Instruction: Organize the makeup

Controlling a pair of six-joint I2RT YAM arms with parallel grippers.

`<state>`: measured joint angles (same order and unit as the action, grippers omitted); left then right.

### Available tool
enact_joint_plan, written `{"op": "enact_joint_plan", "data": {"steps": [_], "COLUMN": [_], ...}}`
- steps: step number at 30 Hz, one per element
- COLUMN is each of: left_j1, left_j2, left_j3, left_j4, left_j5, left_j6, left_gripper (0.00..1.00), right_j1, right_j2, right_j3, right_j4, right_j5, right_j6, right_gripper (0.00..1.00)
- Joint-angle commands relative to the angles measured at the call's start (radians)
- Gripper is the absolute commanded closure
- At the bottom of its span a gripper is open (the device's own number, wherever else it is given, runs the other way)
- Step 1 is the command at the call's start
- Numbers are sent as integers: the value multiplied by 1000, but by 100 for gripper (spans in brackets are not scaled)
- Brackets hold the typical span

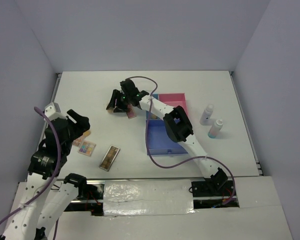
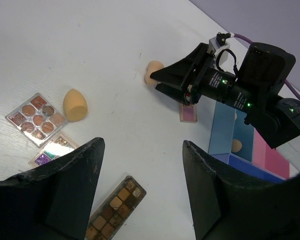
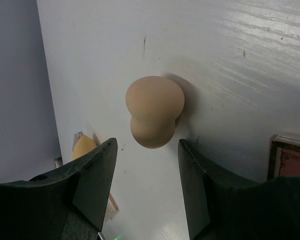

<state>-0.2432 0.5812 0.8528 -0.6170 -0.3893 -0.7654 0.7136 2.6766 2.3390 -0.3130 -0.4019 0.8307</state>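
The right gripper (image 3: 146, 150) is spread wide, facing a beige sponge (image 3: 154, 112) that lies on bare tabletop (image 3: 115, 50). A pink palette (image 3: 290, 160) is just beside it. The left gripper (image 2: 142, 150) hangs spread above a brown palette (image 2: 115, 207), near the tabletop's left edge.

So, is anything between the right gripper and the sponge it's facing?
Nothing visible. The right gripper is open, and only bare table shows between it and the sponge. The pink palette sits off to one side, clear of that path.
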Motion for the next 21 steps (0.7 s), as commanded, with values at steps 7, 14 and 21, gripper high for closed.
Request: {"op": "enact_joint_plan", "data": {"steps": [7, 14, 21], "left_j1": [5, 4, 4], "left_j2": [-61, -78, -89], "left_j3": [-17, -18, -55], "left_j4": [23, 8, 14], "left_j5": [-22, -25, -13], "left_j6": [-37, -55, -72], "left_gripper": [24, 24, 24], "right_j1": [14, 23, 15], "right_j2": [26, 40, 19], "right_j3": [55, 56, 83], "right_j4": [37, 45, 95], "right_j5": [63, 86, 55], "right_j6": [80, 84, 9], "right_gripper": [50, 68, 87]}}
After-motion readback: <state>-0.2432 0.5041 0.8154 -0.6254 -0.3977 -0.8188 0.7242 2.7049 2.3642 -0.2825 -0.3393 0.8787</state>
